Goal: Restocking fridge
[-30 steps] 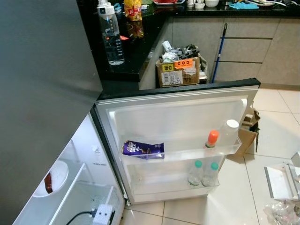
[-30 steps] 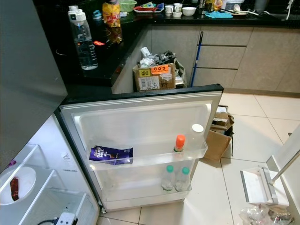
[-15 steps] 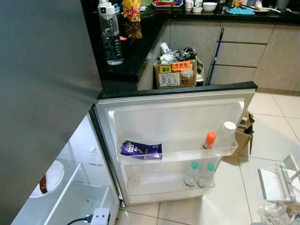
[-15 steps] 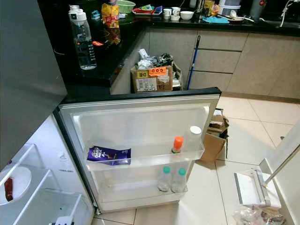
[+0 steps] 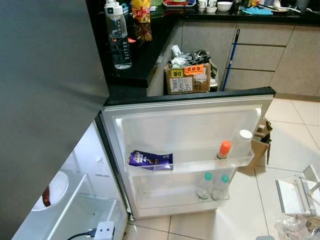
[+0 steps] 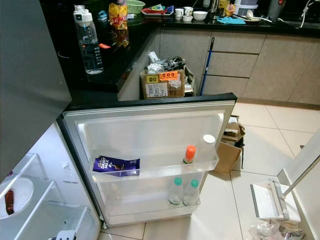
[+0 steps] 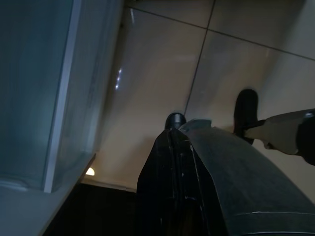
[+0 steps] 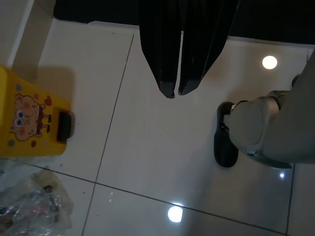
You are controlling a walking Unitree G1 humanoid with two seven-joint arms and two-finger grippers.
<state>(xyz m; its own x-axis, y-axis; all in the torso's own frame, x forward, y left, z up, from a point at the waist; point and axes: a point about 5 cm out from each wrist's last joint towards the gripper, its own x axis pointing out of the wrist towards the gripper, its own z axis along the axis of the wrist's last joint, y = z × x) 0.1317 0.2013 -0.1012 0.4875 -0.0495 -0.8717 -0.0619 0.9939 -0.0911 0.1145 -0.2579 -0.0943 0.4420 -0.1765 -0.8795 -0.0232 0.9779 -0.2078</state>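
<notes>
Two hands hang closed and empty, so grip the stiff, slippery, heavy-looking water bottle [image 5: 119, 37] near the surface's front edge around its mid-body.

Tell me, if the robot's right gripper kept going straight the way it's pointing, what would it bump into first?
Probably just the floor. The right gripper points down at the pale floor tiles, fingers nearly together, nothing between. The yellow cartoon box and the robot's foot sit off to either side.
</notes>
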